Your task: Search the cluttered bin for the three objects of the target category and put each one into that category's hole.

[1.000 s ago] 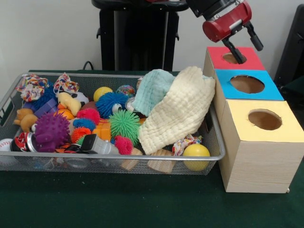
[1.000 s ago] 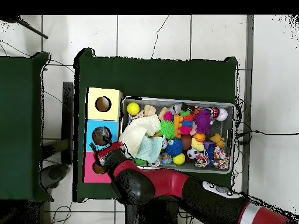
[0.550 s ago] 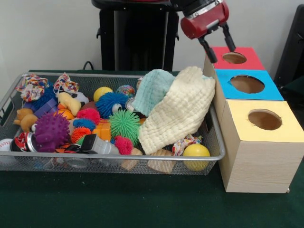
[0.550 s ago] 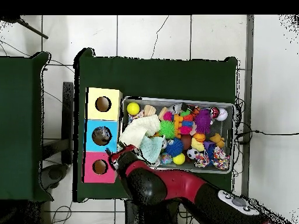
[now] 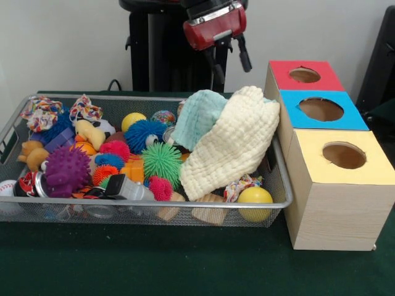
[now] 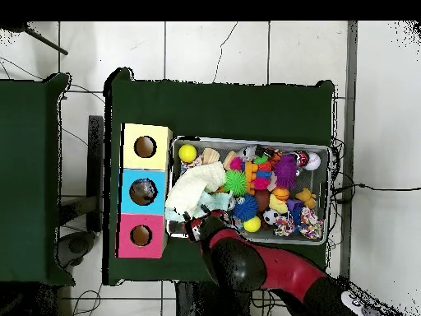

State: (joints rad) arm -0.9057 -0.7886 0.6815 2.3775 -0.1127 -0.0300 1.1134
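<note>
Gripper [image 5: 229,63] was swung from the red hole [image 5: 304,74] back over the bin [image 5: 281,201], fingers apart, empty. Cream cloth [image 5: 231,145] was judged soft, light; best pinched at a raised fold.

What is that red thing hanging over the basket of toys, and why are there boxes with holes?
The red thing is a robot arm's tool, its two fingers open and empty, hanging above a wire basket. One picture looks across the table; the other looks straight down, where the arm enters from the bottom. The basket holds spiky balls, a yellow ball, a plush animal and two cloths, one cream, one pale green. Beside it stand three boxes with round holes: red, blue and yellow. The robot sorts toys into those holes.
</note>
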